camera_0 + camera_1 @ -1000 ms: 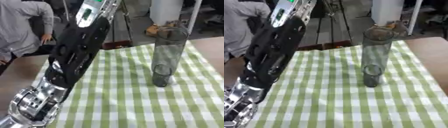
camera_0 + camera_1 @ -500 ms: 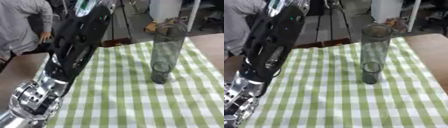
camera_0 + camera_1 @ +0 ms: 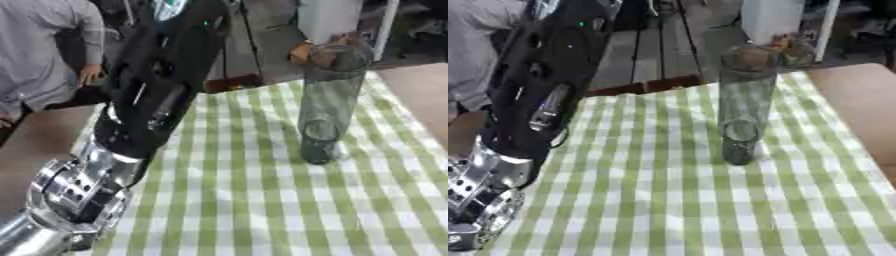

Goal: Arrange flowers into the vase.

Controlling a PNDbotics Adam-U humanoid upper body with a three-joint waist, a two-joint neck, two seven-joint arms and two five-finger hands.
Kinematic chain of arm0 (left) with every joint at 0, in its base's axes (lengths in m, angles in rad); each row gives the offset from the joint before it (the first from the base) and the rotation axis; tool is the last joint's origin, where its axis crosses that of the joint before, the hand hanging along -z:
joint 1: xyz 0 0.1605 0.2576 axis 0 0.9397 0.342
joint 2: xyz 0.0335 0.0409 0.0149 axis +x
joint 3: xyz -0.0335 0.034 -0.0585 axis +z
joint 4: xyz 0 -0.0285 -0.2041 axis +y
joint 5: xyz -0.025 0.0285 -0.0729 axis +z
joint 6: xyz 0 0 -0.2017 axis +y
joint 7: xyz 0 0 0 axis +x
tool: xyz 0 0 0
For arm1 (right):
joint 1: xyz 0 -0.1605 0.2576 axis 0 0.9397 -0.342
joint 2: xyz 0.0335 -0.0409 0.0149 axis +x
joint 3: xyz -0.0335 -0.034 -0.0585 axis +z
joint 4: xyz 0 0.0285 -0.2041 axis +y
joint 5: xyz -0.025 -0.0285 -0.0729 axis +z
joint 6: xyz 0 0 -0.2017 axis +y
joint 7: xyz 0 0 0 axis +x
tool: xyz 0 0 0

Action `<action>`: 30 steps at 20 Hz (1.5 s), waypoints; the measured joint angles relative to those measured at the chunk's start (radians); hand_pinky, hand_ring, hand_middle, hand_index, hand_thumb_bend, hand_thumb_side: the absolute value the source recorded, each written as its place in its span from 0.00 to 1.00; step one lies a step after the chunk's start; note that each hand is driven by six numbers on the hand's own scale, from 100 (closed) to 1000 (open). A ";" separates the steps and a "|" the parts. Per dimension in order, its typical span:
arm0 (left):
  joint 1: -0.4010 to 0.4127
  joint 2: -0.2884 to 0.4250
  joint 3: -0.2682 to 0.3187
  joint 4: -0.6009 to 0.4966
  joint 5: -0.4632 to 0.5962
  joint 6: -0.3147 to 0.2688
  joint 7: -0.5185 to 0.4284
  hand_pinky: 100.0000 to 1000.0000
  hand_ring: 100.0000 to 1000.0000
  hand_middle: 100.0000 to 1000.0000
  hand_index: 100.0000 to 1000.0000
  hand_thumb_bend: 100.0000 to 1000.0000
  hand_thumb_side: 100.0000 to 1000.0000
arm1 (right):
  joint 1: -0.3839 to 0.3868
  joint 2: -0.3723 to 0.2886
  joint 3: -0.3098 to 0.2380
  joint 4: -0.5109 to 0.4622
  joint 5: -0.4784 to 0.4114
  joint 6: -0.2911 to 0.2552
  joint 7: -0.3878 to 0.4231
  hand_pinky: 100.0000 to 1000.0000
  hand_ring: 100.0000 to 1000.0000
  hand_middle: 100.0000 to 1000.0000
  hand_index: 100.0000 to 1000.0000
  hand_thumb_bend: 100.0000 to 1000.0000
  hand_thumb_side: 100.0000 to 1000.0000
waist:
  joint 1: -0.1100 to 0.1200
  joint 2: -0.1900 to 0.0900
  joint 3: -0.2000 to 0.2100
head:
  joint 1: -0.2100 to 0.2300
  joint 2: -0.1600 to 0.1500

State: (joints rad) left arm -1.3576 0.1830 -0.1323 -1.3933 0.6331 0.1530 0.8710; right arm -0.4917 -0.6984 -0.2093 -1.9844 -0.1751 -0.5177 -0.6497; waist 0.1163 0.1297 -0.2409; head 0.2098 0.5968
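A tall, smoky glass vase [image 3: 325,100] stands upright on the green-and-white checked cloth [image 3: 262,200], right of the middle. I see nothing inside it. My left arm [image 3: 149,100], black with a silver joint [image 3: 74,192] at the lower left, rises steeply out of the top of both views. Neither hand shows in any view. No flowers are in sight.
Bare brown tabletop [image 3: 859,105] lies to the right of the cloth. A person in a grey top [image 3: 39,55] sits beyond the far left edge. Dark furniture and a white stand [image 3: 328,20] are behind the table.
The whole picture has shifted, so the camera has moved. My left arm now rises more steeply toward the top middle. The vase stands as before.
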 measured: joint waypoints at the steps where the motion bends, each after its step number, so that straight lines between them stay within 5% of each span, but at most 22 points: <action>1: 0.000 -0.003 0.000 -0.003 0.001 0.003 0.003 0.00 0.00 0.00 0.00 0.30 0.00 | 0.000 0.000 0.000 0.000 -0.002 0.001 0.000 0.68 0.77 0.81 0.87 0.00 1.00 | 0.003 0.000 -0.002 | 0.000 0.000; 14: 0.002 -0.016 -0.027 0.023 -0.012 0.058 0.001 0.00 0.00 0.00 0.00 0.33 0.00 | -0.003 0.009 -0.001 0.000 -0.009 0.012 -0.006 0.68 0.77 0.81 0.87 0.00 1.00 | 0.016 0.005 -0.017 | -0.006 0.013; 30: 0.017 -0.043 -0.043 0.028 0.017 0.035 0.013 0.00 0.00 0.00 0.00 0.29 0.00 | -0.019 0.026 -0.007 0.000 -0.012 0.017 -0.011 0.68 0.77 0.81 0.87 0.00 1.00 | 0.024 0.026 -0.028 | -0.033 0.007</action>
State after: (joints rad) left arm -1.3407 0.1397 -0.1758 -1.3651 0.6498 0.1877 0.8844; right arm -0.5105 -0.6725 -0.2160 -1.9844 -0.1874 -0.5006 -0.6607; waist 0.1404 0.1553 -0.2687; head 0.1767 0.6040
